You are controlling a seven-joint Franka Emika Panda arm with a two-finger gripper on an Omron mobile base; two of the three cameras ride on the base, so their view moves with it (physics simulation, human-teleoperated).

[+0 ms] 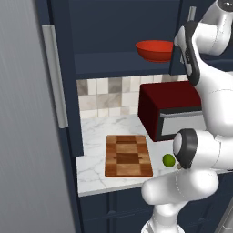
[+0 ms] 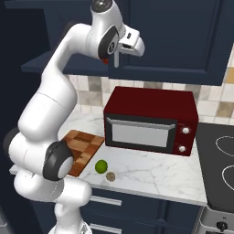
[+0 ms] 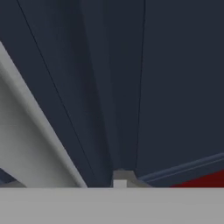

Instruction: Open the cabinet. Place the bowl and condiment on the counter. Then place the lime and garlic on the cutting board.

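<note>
The gripper (image 2: 119, 58) is hanging against the navy cabinet (image 2: 183, 36) front; whether its jaws are apart cannot be told. The red bowl (image 1: 154, 50) is sitting on the shelf beside it. Far below it, lime (image 2: 101, 166) and garlic (image 2: 110, 176) are lying on the counter (image 2: 151, 176), just beside the cutting board (image 1: 128, 155).

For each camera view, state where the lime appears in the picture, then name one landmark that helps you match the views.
Left base view: lime at lower right, on the counter just right of the cutting board.
Right base view: lime at lower centre-left, right of the board, left of the garlic.
Hand view: not in it.
Shared landmark: the dark red microwave.
</note>
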